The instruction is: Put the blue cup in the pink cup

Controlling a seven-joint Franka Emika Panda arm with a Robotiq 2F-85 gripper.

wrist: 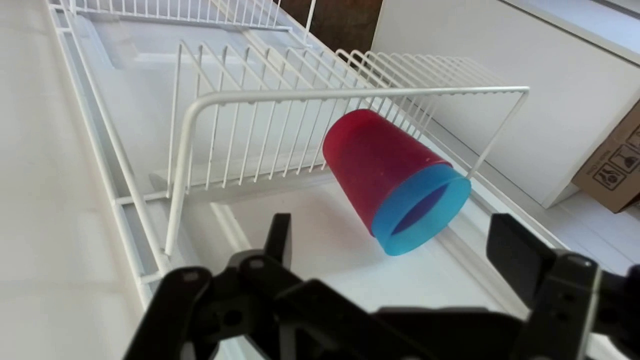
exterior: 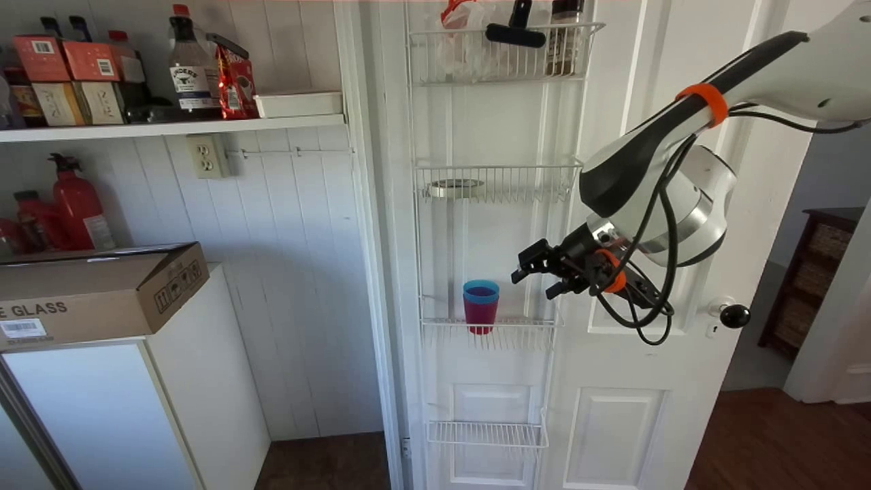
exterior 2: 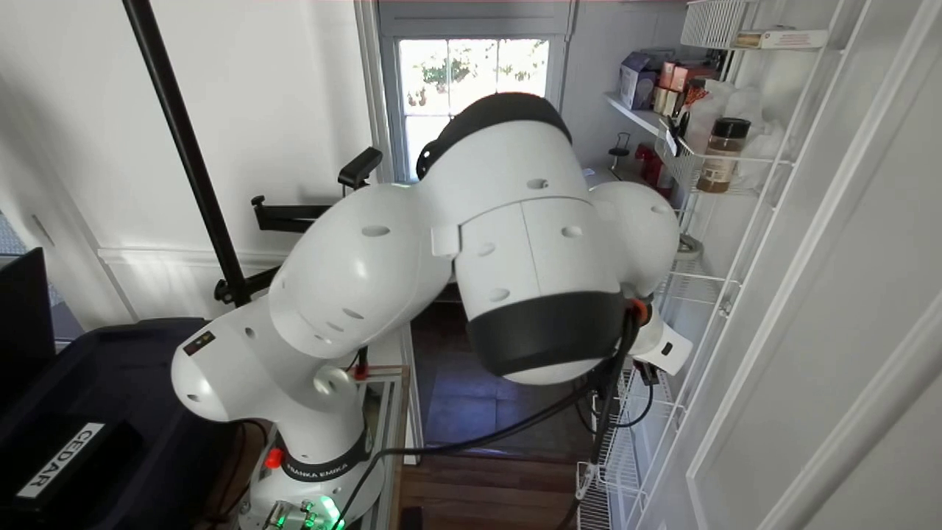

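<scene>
The blue cup (exterior: 481, 288) sits nested inside the pink cup (exterior: 480, 314), with its light-blue rim standing above the pink rim. In the wrist view the blue cup (wrist: 434, 220) shows as a rim and inner wall, and the pink cup (wrist: 380, 165) surrounds the rest of it. The pair stands upright on a white wire shelf (exterior: 524, 322). My gripper (exterior: 533, 286) is open and empty, just right of and slightly above the cups in that exterior view, apart from them. In the wrist view the cups lie beyond the gap between the fingertips (wrist: 390, 220). The cups are hidden in an exterior view.
The wire rack hangs on a white door (exterior: 626, 435). A higher shelf holds a round object (exterior: 456, 188); the top basket (exterior: 503, 61) holds a bag and jar. A door knob (exterior: 735, 316) is right of the arm. A cardboard box (exterior: 102, 292) stands at left.
</scene>
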